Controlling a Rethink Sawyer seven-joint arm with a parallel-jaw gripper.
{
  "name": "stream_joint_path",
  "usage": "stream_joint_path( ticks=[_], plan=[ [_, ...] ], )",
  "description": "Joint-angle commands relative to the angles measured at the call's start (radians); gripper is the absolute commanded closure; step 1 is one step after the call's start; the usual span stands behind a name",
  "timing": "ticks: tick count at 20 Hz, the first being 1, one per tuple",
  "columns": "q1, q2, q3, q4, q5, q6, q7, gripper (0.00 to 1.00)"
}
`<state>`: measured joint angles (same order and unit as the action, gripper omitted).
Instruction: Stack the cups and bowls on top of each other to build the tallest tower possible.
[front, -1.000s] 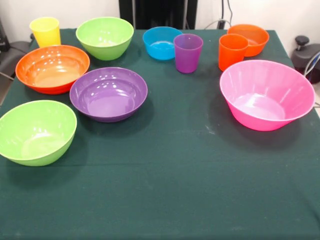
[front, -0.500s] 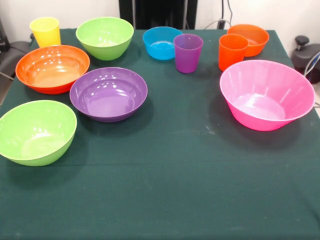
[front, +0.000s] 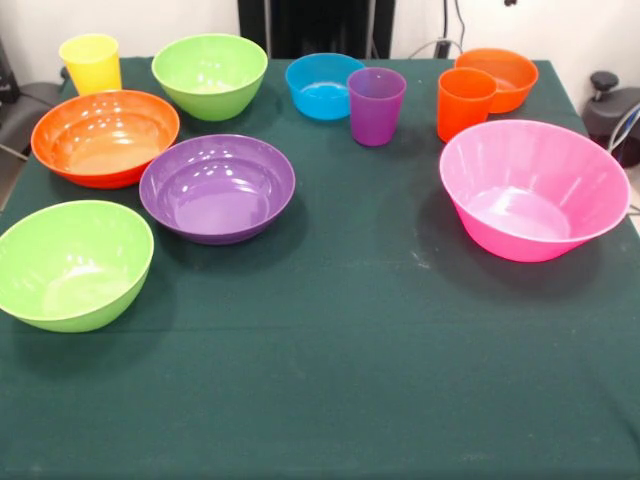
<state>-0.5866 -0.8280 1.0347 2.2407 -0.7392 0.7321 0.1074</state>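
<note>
Counted on the table: 7 bowls, 3 cups, 10 pieces total.

Bowls, large, 5:
- 1 pink
- 1 orange
- 1 purple
- 2 lime green

Bowls, small, 2:
- 1 blue
- 1 orange

Cups, 3:
- 1 yellow
- 1 purple
- 1 orange

Pincer out of shot, so no placing relative to it.
</note>
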Motion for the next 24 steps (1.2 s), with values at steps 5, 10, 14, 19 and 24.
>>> stream_joint_path(
  ticks=[5, 10, 14, 19, 24],
  plan=[
    [0.087, 0.122, -0.121, -0.03, -0.147, -0.048, 0.146, 0.0],
    [0.105, 0.122, -0.13, -0.015, -0.153, -0.068, 0.164, 0.0],
    [0.118, 0.165, -0.165, -0.039, -0.186, -0.071, 0.16, 0.0],
    [0.126, 0.175, -0.187, -0.047, -0.185, -0.081, 0.152, 0.0],
    [0.121, 0.224, -0.221, -0.09, -0.209, -0.08, 0.119, 0.0]
  ],
)
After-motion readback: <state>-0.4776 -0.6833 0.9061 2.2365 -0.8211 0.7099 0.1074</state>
